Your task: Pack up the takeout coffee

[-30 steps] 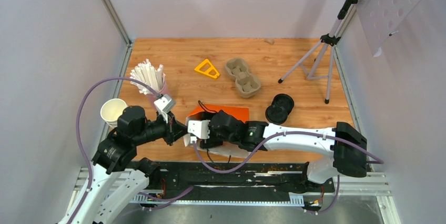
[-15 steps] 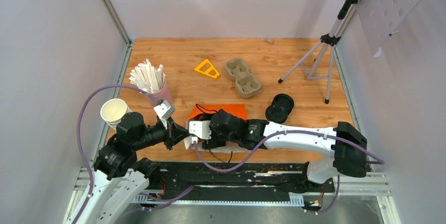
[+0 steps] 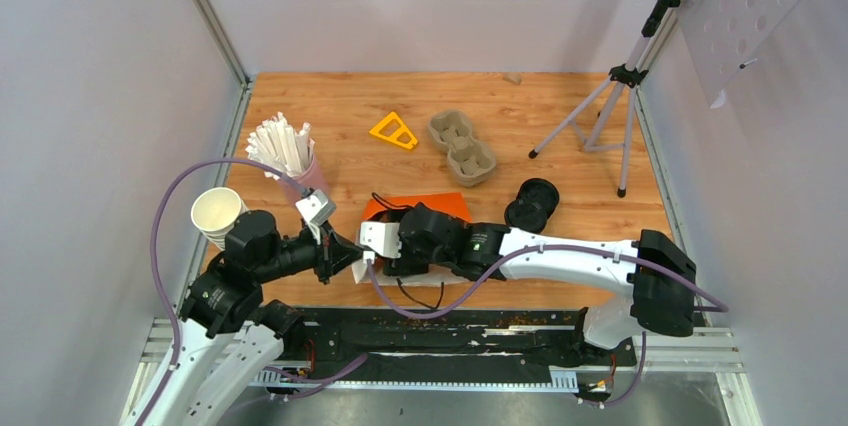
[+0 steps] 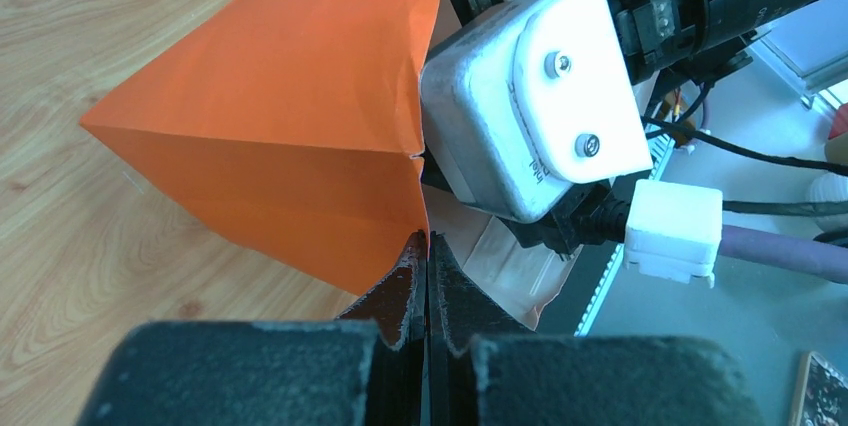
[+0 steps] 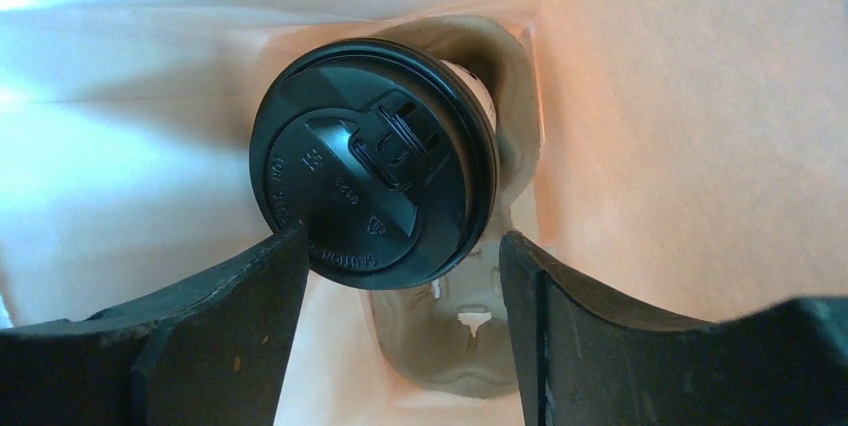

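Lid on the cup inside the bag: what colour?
Black. The lid, inside the bag, shows best in the right wrist view.

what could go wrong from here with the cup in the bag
The left gripper pinches only the edge of the orange bag; a slip could collapse it onto the right gripper. That gripper's open fingers sit close to the lidded cup, so withdrawing may tip it from the pulp carrier.
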`<state>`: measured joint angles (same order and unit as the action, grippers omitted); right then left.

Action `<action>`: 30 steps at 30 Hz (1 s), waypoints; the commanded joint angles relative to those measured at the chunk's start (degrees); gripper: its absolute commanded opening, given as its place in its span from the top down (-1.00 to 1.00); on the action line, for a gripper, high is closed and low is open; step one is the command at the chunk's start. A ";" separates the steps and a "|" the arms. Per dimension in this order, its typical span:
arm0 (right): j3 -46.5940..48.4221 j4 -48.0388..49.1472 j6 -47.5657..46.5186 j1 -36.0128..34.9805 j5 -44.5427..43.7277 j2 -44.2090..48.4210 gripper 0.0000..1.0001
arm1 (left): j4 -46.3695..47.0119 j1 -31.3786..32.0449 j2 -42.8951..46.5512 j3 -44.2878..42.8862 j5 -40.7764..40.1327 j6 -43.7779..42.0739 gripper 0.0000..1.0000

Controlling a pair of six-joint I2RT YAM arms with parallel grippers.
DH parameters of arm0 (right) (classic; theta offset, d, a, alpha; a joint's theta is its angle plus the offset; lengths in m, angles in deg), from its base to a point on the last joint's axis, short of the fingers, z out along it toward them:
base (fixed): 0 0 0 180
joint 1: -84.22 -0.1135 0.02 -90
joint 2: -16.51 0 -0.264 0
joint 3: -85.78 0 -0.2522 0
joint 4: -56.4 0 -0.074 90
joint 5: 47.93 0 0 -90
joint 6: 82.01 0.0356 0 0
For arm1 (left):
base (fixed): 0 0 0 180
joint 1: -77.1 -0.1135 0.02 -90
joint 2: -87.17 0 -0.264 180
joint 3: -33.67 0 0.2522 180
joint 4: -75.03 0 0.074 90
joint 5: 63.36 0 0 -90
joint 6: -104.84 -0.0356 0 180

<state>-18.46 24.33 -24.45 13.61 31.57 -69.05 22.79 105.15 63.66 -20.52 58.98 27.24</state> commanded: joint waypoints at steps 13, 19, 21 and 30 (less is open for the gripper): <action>1.13 8.35 6.00 0.83 6.90 -0.60 0.12 | -1.66 0.16 -3.57 -3.09 -2.60 -1.16 1.00; 0.72 10.80 5.55 0.87 5.20 -1.28 0.14 | -2.49 0.16 -5.13 -4.46 -3.41 -1.18 1.00; 1.11 10.61 5.57 0.88 5.01 -1.19 0.14 | -2.46 0.18 -5.44 -4.65 -3.50 -0.92 1.00; -0.94 8.16 7.83 0.84 -0.35 2.09 -0.12 | -2.09 0.16 -5.85 -4.54 -4.04 -0.67 1.00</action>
<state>-18.97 31.74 -18.53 14.53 34.32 -69.90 20.30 105.20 58.26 -23.47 55.55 27.28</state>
